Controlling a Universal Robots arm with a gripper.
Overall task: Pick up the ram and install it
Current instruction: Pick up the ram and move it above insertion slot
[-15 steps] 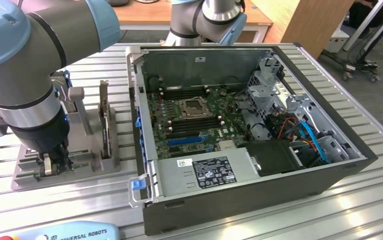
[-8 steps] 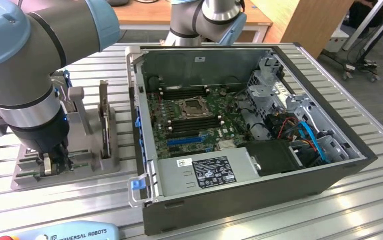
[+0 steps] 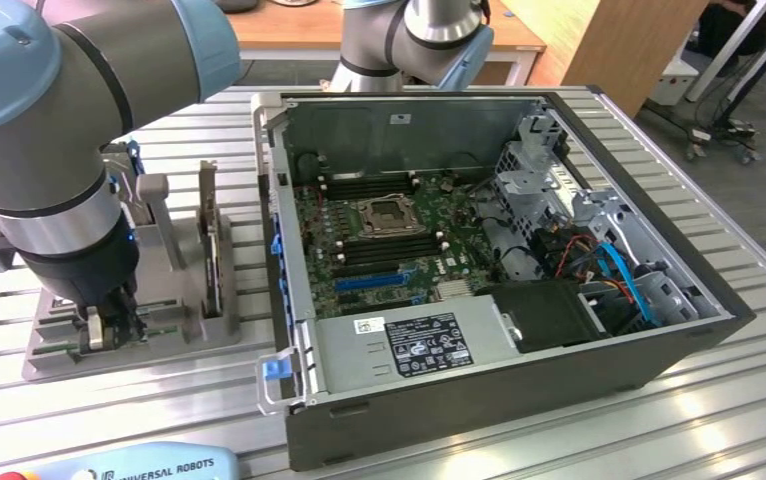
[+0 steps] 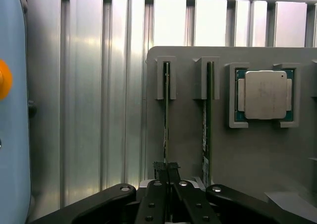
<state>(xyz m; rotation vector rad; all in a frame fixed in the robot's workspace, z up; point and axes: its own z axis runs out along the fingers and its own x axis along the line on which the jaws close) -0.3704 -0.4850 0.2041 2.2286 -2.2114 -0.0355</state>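
The ram [image 4: 167, 110] is a thin green stick standing on edge in a slot of the grey holder plate [image 4: 188, 135]. My gripper [image 4: 168, 177] is shut on its middle, with the black fingers [image 4: 159, 184] pressed against both faces. A second green stick [image 4: 207, 120] stands in the neighbouring slot, untouched. In the exterior view my gripper [image 3: 100, 328] is lowered onto the grey holder [image 3: 156, 345] at that view's left, beside the open computer case [image 3: 490, 350].
A silver processor [image 4: 265, 95] sits in a frame on the holder plate. The case's motherboard [image 3: 383, 240] lies exposed, with dark memory slots either side of the socket. A teach pendant [image 3: 143, 465] lies at the table's front. Upright parts [image 3: 210, 240] stand in the holder.
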